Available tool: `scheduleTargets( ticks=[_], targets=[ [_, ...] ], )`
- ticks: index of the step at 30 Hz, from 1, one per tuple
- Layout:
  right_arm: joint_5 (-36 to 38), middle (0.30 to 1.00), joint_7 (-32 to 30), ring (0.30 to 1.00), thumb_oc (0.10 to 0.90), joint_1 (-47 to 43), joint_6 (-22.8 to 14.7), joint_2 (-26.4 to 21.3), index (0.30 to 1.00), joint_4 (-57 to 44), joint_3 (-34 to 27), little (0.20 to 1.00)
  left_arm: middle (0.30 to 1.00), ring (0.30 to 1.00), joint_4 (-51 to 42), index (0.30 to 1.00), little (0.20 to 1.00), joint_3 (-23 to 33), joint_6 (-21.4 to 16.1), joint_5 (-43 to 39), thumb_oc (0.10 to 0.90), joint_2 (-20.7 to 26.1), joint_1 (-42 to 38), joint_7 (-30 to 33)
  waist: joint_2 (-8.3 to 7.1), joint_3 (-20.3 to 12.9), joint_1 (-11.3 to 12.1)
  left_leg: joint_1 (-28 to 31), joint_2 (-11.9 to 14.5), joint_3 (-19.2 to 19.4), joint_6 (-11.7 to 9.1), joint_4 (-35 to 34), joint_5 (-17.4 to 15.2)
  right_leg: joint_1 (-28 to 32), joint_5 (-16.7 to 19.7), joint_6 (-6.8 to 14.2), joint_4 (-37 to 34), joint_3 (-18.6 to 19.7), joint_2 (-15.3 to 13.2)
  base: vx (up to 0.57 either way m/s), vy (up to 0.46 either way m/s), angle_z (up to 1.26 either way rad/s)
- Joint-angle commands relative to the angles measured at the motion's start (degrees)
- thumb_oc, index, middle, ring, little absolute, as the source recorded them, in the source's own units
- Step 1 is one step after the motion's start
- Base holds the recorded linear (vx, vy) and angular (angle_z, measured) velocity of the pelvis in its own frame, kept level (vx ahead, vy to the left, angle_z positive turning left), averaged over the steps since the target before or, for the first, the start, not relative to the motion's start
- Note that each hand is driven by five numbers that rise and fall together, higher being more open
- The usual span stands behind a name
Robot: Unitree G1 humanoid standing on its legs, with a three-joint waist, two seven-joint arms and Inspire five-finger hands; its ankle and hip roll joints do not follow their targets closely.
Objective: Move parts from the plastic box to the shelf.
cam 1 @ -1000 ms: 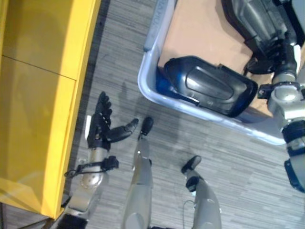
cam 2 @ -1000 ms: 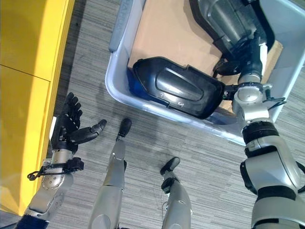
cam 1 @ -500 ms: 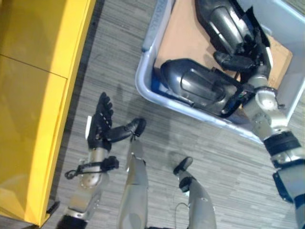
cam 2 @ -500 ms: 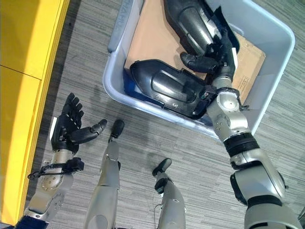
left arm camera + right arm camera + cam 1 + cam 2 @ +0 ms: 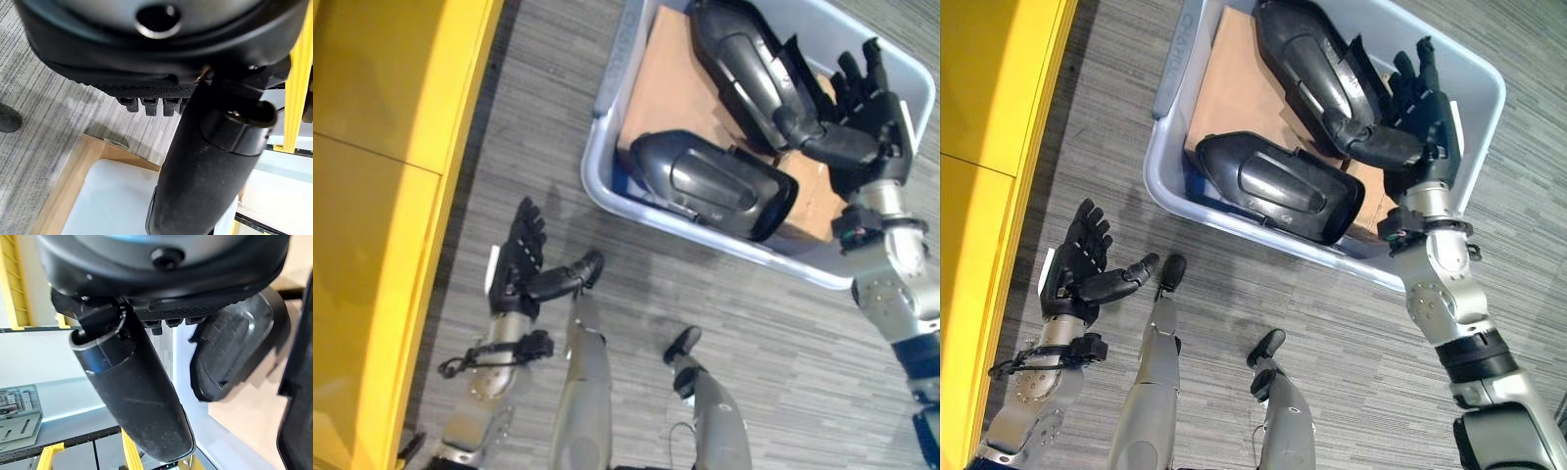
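Note:
A pale grey-blue plastic box (image 5: 1167,186) stands on the floor, lined with brown cardboard (image 5: 1234,88). Two large black moulded parts lie in it: one (image 5: 1273,186) along the near wall, another (image 5: 1307,59) further back. My right hand (image 5: 1410,122) hovers over the box's right side, fingers straight and spread, thumb reaching toward the rear part, apart from both. My left hand (image 5: 1077,274) is open above the floor, palm facing right, beside the yellow shelf (image 5: 984,147). In the right wrist view the near part (image 5: 234,352) shows past the thumb (image 5: 132,396).
The yellow shelf (image 5: 382,196) runs along the left edge. Grey striped carpet (image 5: 538,147) lies between the shelf and the box. In the left wrist view a white-topped wooden surface (image 5: 112,196) and a yellow frame (image 5: 296,98) show beyond the hand.
My right hand has risen and moved right and back, its fingers still spread. The camera has shifted, showing more of the box. The left hand has hardly moved.

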Motion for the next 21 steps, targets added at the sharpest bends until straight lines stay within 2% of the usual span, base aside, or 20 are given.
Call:
scheduleTargets(
  ticks=[1,4,6,7,8,9,11,12,13,21],
  targets=[
    [-1.2,1.000,0.9,1.000,0.900,-8.2,-7.2,-5.2,1.000,-3.6,-4.7,1.000,1.000,1.000,-6.5,1.000,1.000,2.7,-3.9,0.8,0.900,1.1,-1.7,-1.5,-3.34,-0.4,-0.5,12.3,4.8,9.5,-2.0,-6.8,-3.4,1.2,8.1,-0.7,-5.0,0.0,1.6,0.00,0.000,0.00],
    [-4.2,1.000,0.1,1.000,0.900,-7.2,-7.4,-5.4,1.000,-4.1,-6.6,1.000,1.000,1.000,-6.5,1.000,1.000,2.7,-4.0,0.9,0.900,0.9,-1.4,-1.7,-3.45,-0.5,-0.5,12.9,5.0,9.6,-2.0,-6.9,-3.5,1.8,8.1,-0.6,-5.0,-0.1,1.6,0.00,0.000,0.00],
    [-12.9,1.000,-2.8,1.000,0.900,-6.5,-6.6,-6.0,1.000,-3.9,-8.4,1.000,1.000,1.000,-6.3,1.000,1.000,2.7,-4.4,1.1,0.900,0.8,-1.3,-1.9,-3.23,-0.6,-0.5,13.2,5.0,9.6,-2.0,-6.9,-3.5,1.9,8.0,-0.6,-4.8,0.0,1.6,0.00,0.000,0.00],
    [-19.2,1.000,-5.0,1.000,0.900,-6.6,-5.6,-6.5,1.000,-2.8,-9.0,1.000,1.000,1.000,-6.2,1.000,1.000,2.6,-4.8,1.6,0.900,0.4,-1.6,-1.9,-3.08,-0.8,-0.4,13.2,5.0,9.6,-1.9,-6.9,-3.6,2.0,7.9,-0.6,-4.7,0.0,1.6,0.00,0.000,0.00],
    [-30.7,1.000,-8.2,1.000,0.900,-7.0,-3.3,-8.8,1.000,-2.0,-9.1,1.000,1.000,1.000,-6.1,1.000,1.000,2.7,-5.0,3.0,0.900,0.3,-1.6,-1.6,-2.97,-1.0,-0.3,13.2,5.1,9.5,-1.9,-6.9,-3.6,1.9,7.8,-0.6,-4.6,0.0,1.6,0.00,0.000,0.00],
    [-46.1,1.000,-12.6,1.000,0.900,-6.9,-0.2,-13.0,1.000,-1.2,-8.9,1.000,1.000,1.000,-6.0,1.000,1.000,3.0,-5.5,4.9,0.900,0.1,-1.4,-1.7,-2.69,-1.1,0.0,13.3,5.1,9.4,-1.8,-6.9,-3.7,2.0,7.8,-0.5,-4.5,-0.1,1.6,0.00,0.000,0.00],
    [-48.9,1.000,-13.2,1.000,0.900,-7.4,0.2,-14.0,1.000,-0.7,-8.1,1.000,1.000,1.000,-6.1,1.000,1.000,3.1,-5.8,5.6,0.900,0.0,-1.4,-1.5,-2.51,-1.1,0.1,13.3,5.1,9.3,-1.8,-6.9,-3.7,2.0,7.8,-0.5,-4.4,-0.1,1.6,0.00,-0.005,-0.02],
    [-59.5,1.000,-16.1,1.000,0.900,-8.3,3.4,-17.1,1.000,0.4,-6.3,1.000,1.000,1.000,-6.5,1.000,1.000,2.9,-6.4,7.4,0.900,0.1,-1.5,-0.9,-2.22,-1.1,0.5,13.1,5.2,9.1,-1.7,-6.8,-3.6,1.8,7.7,-0.4,-4.2,0.0,1.6,0.00,0.000,0.00],
    [-63.8,1.000,-16.0,1.000,0.900,-8.6,4.7,-18.8,1.000,0.6,-5.4,1.000,1.000,1.000,-6.6,1.000,1.000,2.9,-6.4,8.2,0.900,0.3,-1.6,-0.8,-2.13,-1.1,0.7,13.1,5.2,8.9,-1.7,-6.9,-3.6,1.7,7.6,-0.4,-4.2,-0.1,1.6,0.00,0.000,0.00],
    [-83.2,1.000,-19.1,1.000,0.900,-14.5,11.2,-25.0,1.000,8.0,3.8,1.000,1.000,1.000,-5.5,1.000,1.000,1.1,-6.9,11.3,0.900,0.5,-3.7,0.5,-0.96,-0.8,1.8,12.5,5.0,8.6,-1.6,-6.8,-3.2,1.4,7.4,-0.3,-3.8,-0.6,1.5,0.00,0.000,0.01]
  ],
)
